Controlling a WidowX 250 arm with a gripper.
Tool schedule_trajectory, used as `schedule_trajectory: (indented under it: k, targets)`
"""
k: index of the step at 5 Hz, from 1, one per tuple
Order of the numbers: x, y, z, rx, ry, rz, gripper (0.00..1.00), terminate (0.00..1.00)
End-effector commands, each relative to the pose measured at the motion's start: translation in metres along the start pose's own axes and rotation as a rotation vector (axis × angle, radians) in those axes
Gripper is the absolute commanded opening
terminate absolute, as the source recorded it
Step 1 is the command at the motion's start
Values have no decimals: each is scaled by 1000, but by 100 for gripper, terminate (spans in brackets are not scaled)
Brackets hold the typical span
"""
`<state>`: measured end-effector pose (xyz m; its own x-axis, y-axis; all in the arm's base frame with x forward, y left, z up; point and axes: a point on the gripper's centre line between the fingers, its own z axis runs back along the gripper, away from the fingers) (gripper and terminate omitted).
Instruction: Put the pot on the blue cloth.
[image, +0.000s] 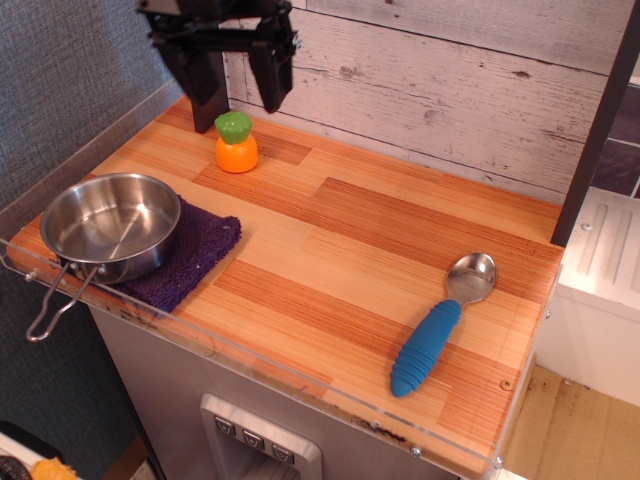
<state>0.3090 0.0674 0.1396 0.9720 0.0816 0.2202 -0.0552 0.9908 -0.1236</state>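
Observation:
The shiny steel pot (108, 223) rests on the dark purple-blue knitted cloth (193, 252) at the table's front left corner. Its wire loop handle (55, 303) sticks out over the front edge. My gripper (240, 100) hangs high at the back left, well above and behind the pot, near the plank wall. Its two black fingers (272, 75) are spread apart and hold nothing.
An orange toy fruit with a green top (236, 142) stands just below the gripper. A blue-handled metal spoon (440, 323) lies at the front right. A clear plastic rim (250, 352) runs along the table's front edge. The plank wall (420, 80) closes the back.

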Motion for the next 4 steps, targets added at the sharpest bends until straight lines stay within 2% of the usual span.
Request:
schedule_trajectory:
  k: [1,2,3,4]
  targets:
    - [6,0,7,32,17,-119,100,0]
    - [6,5,9,102,70,-145,100,0]
    - [6,5,9,102,70,-145,100,0]
    - [6,5,9,102,70,-145,100,100]
